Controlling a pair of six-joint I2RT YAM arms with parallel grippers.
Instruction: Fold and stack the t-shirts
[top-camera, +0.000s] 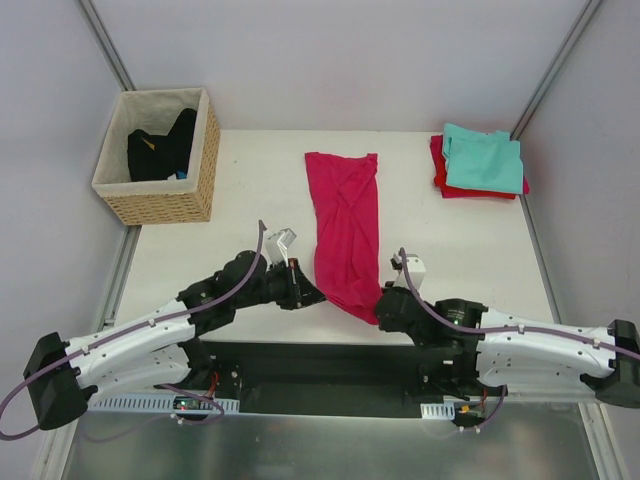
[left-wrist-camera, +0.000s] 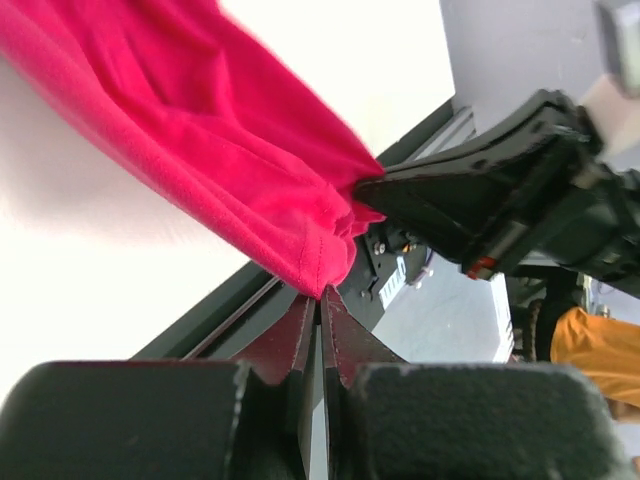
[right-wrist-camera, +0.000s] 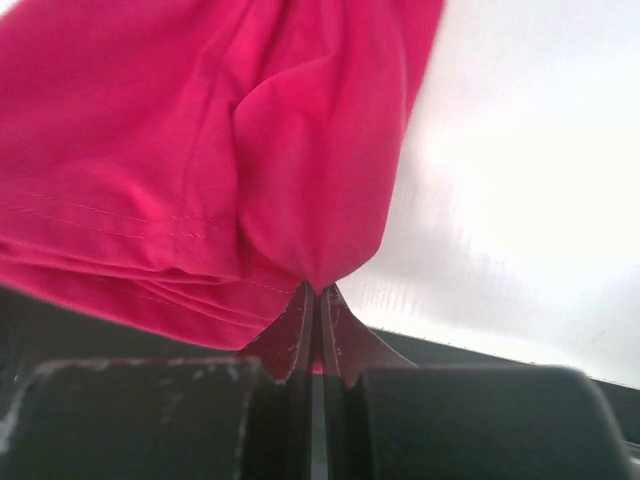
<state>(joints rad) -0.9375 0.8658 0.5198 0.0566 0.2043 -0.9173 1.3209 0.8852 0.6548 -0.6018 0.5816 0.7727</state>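
Observation:
A magenta-pink t-shirt (top-camera: 346, 232) lies as a long narrow strip down the middle of the table, its near end lifted. My left gripper (top-camera: 316, 294) is shut on the near left corner of its hem (left-wrist-camera: 325, 270). My right gripper (top-camera: 380, 303) is shut on the near right corner (right-wrist-camera: 318, 270). The two grippers are close together at the table's near edge. A teal t-shirt (top-camera: 484, 158) lies folded on a red t-shirt (top-camera: 441, 176) at the back right corner.
A woven wicker basket (top-camera: 160, 205) with dark clothing (top-camera: 160, 147) inside stands at the back left. The right gripper's black body (left-wrist-camera: 520, 205) shows close by in the left wrist view. The table's near edge lies just under both grippers.

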